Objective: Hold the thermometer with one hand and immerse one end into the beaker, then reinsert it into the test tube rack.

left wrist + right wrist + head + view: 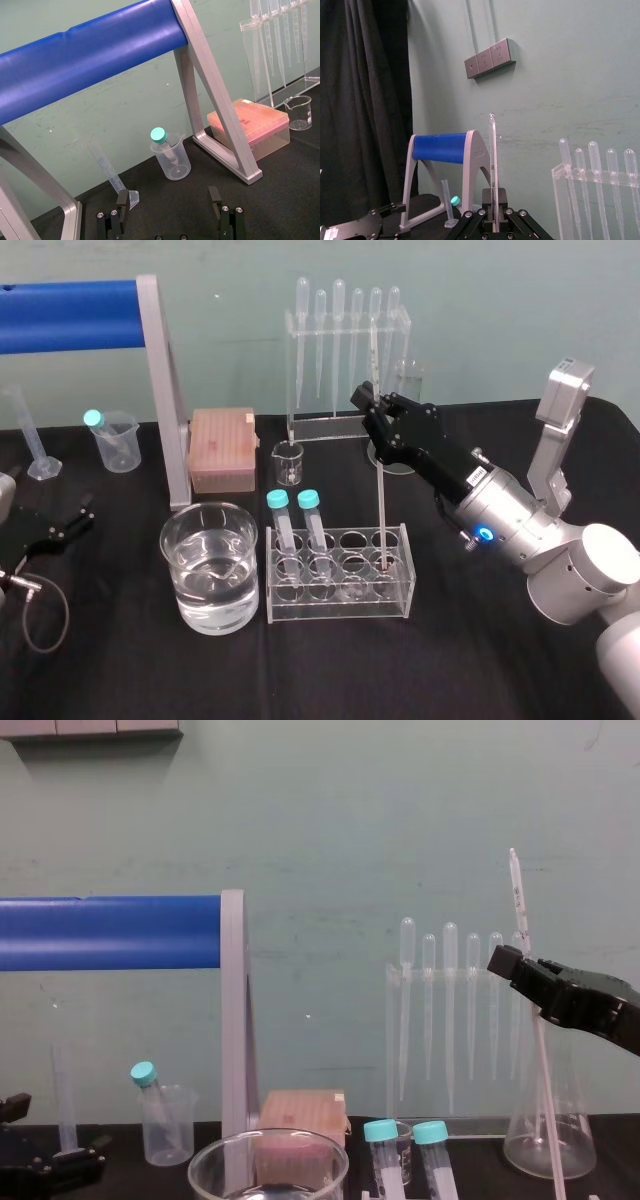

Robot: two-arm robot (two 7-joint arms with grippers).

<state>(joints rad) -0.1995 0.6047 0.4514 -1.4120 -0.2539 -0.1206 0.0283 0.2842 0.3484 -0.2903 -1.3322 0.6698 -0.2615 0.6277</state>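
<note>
R arm: your right gripper [374,425] hangs over the back-right end of the test tube rack [340,614], reaching in from the right.
R fingers: clamped on the thermometer [382,505] at abt mid-length. The rod sticks up well above them and runs down below.
Thermometer: near upright w/ a slight lean. Lower end sits in the rack's back-right hole; bulb not clear thru the acrylic.
Beaker: the beaker [166,532] stands just left of the rack (can't tell if touching), abt half full of clear liquid, nothing dipped in it.
L arm: left gripper [168,197] is parked low on the desk [480,640] at far left, fingers spread, holding nothing.
Clutter: two capped tubes [283,525] in the rack's left holes, betw rod and beaker. Pipettes [340,340] on a stand behind.
Handling: thin glass, so light, stiff and smooth. Prob slips or pivots in the fingers and snaps under side load. Grip firm, don't crush. The mid-stem hold looks ok for balance.
Stage (my read): rod is in the rack and the beaker has nothing in it. Can't tell if the dip is ahead or done.
Next, if dip ahead: lift straight up till the tip clears the rack top and tube caps, go left, then lower the tip inside the rim w/o hitting glass.
Risk: any sideways pull while the tip is in the hole could break it.
</note>
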